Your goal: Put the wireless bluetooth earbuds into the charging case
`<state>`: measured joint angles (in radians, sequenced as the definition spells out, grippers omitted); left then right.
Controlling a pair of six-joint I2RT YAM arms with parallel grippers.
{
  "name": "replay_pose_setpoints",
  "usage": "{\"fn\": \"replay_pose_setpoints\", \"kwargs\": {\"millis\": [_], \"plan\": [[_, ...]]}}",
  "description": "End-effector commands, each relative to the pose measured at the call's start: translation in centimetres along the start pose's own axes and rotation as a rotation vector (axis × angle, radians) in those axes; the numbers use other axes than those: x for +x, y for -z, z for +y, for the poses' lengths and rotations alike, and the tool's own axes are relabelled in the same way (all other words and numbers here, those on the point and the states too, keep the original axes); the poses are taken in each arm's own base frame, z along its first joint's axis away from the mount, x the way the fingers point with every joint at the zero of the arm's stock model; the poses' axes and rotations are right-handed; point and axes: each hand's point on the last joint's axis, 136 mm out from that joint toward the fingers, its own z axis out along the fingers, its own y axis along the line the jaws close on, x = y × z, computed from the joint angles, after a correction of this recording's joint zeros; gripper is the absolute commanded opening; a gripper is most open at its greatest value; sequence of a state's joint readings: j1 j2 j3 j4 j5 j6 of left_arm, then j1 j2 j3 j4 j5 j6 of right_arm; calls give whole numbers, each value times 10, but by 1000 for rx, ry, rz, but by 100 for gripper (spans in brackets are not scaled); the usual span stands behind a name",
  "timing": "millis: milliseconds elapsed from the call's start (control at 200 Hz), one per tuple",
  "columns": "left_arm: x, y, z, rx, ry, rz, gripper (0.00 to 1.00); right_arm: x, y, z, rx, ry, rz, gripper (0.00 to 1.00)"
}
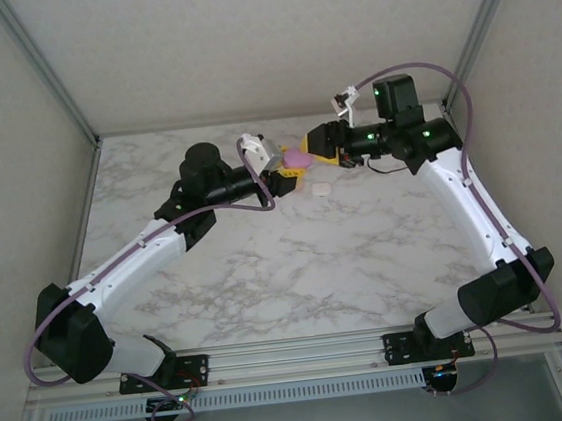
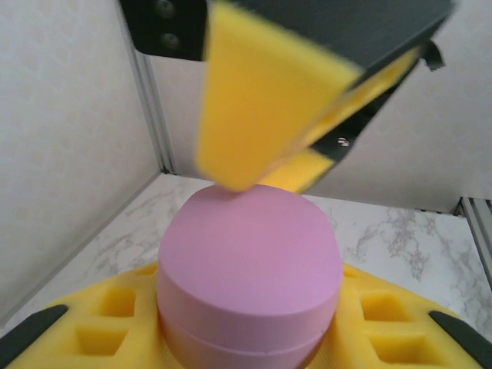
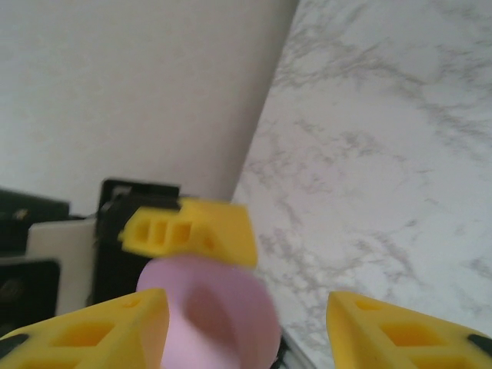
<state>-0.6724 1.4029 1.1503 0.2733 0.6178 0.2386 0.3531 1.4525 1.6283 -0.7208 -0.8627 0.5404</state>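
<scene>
My left gripper (image 1: pixel 289 166) is shut on a round pink charging case (image 1: pixel 298 155) and holds it above the back middle of the table. In the left wrist view the case (image 2: pixel 250 261) sits between my yellow fingers (image 2: pixel 84 330), a seam running round its side. My right gripper (image 1: pixel 315 153) faces it from the right, open; its fingers (image 3: pixel 84 330) stand apart on either side of the case (image 3: pixel 207 315) without gripping it. A small white piece (image 1: pixel 317 191) lies on the table just nearer than the grippers; I cannot tell whether it is one of the earbuds.
The marble table (image 1: pixel 297 269) is walled at the back and on both sides, with metal posts (image 1: pixel 45 69) in the back corners. Both arms reach in toward the back middle, their fingertips almost meeting.
</scene>
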Motion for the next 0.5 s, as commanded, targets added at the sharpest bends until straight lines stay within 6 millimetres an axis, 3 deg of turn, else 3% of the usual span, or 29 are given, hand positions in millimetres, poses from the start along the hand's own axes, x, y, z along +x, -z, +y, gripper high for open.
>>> {"fn": "replay_pose_setpoints", "kwargs": {"millis": [0, 185, 495], "plan": [[-25, 0, 5, -18, -4, -88, 22, 15, 3, 27, -162, 2, 75, 58], [-33, 1, 2, 3, -1, -118, 22, 23, -1, 28, -234, -27, 121, 54], [-36, 3, -10, 67, -9, -110, 23, 5, 0, 28, -268, -44, 75, 50]]}}
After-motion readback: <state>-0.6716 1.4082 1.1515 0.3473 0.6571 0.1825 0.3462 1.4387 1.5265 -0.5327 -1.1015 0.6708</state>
